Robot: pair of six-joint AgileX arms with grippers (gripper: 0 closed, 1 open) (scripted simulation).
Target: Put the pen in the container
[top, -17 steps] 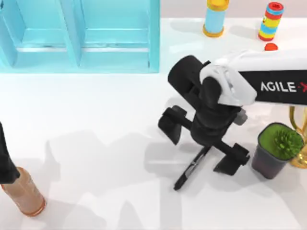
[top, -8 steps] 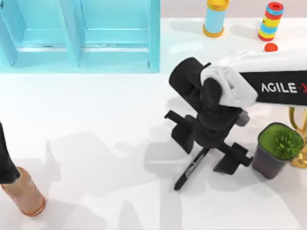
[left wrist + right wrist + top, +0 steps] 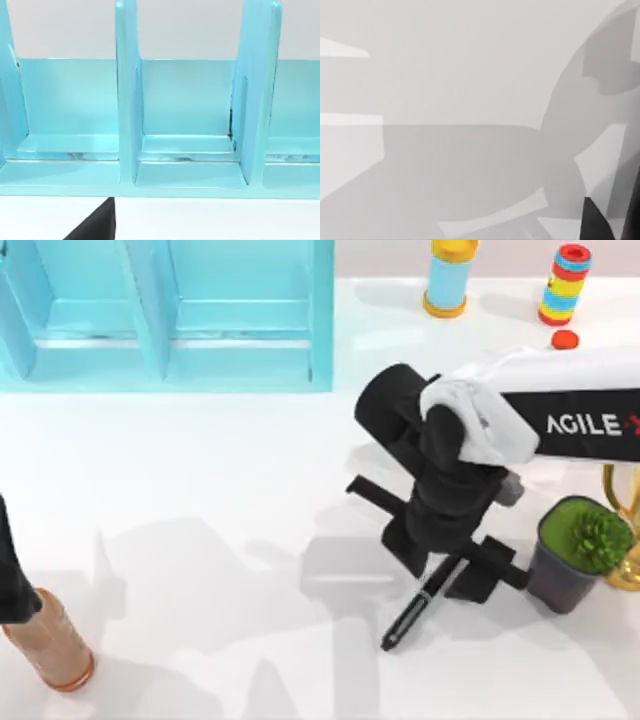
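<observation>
Top view: my right gripper (image 3: 440,558) clamps the pen (image 3: 418,604) by its upper end, right of centre. Lift straight, keep the grip firm, carry to the blue container (image 3: 170,315). Left arm (image 3: 12,575) parked.

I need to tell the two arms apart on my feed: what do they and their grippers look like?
The right arm, reaching in from the table's right, has a white shell with a black panel lettered AGILE in white, then chunky black cylindrical wrist segments. Its right gripper is matte black with two flat, blocky fingers on a crossbar. The left arm, at the table's left edge, shows as a plain black segment.
</observation>
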